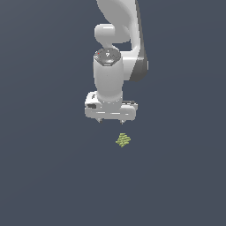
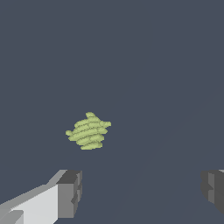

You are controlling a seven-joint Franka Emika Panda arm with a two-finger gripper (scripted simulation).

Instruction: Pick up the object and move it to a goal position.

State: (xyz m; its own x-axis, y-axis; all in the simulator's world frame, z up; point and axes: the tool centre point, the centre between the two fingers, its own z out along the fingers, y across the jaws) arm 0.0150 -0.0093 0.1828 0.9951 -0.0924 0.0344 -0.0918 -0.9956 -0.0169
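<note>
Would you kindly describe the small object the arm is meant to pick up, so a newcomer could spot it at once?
Find the white robot arm, then its open gripper. Just beyond the fingertips, on the plain dark grey floor, lies a tiny yellow-green lump. It is ridged in striped layers and is the only coloured thing in sight.

exterior faces arm; wrist close above object (image 2: 89,131)

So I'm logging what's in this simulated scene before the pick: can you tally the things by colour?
Yellow-green: 1, the ridged object, lying apart from the arm.
White: 1, the robot arm with its open pincer.
Total: 2.
</note>
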